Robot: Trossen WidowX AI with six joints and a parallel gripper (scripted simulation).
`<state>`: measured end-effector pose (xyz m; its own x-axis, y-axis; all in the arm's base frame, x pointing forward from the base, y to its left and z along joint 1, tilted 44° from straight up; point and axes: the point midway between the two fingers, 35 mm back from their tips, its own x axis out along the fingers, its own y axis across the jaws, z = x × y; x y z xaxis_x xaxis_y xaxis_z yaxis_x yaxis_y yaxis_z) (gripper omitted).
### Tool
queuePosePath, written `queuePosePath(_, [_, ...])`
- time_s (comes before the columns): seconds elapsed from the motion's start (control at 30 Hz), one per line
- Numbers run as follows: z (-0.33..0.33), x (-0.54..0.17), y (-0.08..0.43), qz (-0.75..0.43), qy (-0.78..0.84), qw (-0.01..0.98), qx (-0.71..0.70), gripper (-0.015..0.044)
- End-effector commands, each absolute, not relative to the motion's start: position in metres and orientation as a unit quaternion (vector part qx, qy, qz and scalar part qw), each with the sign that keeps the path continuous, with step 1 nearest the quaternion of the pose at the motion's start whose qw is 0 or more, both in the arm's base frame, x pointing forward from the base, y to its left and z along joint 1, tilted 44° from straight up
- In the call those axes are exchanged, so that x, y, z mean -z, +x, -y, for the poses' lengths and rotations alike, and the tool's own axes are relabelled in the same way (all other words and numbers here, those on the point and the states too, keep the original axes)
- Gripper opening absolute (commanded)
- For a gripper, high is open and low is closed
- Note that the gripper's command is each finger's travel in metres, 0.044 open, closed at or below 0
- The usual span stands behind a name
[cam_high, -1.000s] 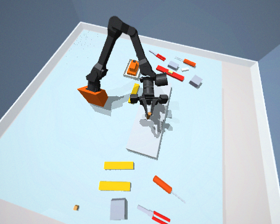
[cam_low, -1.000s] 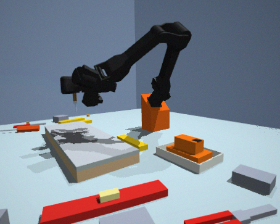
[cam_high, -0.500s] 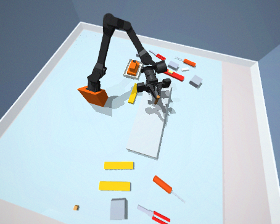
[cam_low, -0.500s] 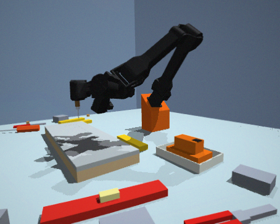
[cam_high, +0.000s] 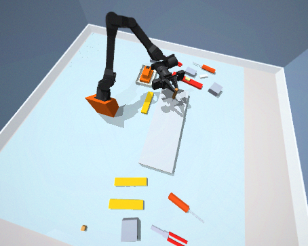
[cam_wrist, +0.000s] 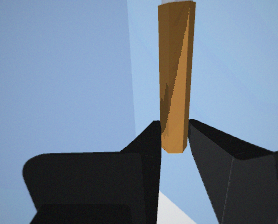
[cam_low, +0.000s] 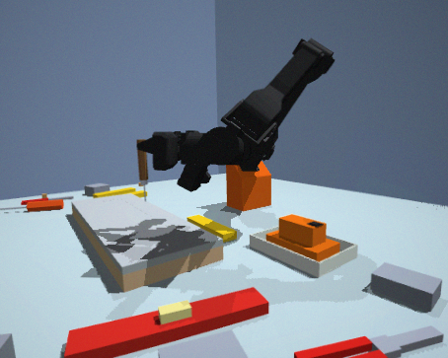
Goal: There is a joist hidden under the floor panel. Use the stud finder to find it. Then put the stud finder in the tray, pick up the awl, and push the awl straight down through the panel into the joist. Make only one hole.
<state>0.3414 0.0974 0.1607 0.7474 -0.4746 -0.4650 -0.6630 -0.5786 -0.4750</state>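
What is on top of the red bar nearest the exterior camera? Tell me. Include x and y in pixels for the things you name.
A small pale-yellow block sits on the red bar [cam_low: 222,312], near the middle of its length. The patch of the bar directly beneath the block is covered and cannot be seen.
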Motion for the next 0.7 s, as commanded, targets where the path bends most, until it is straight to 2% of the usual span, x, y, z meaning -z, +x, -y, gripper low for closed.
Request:
queuePosePath(0.0, [-0.1106, -0.1807, 0.3339, -0.304, -0.881, 0.339, -0.128, 0.0000])
queuePosePath(0.67, [-0.1137, -0.1775, 0.3338, -0.304, -0.881, 0.339, -0.128, 0.0000])
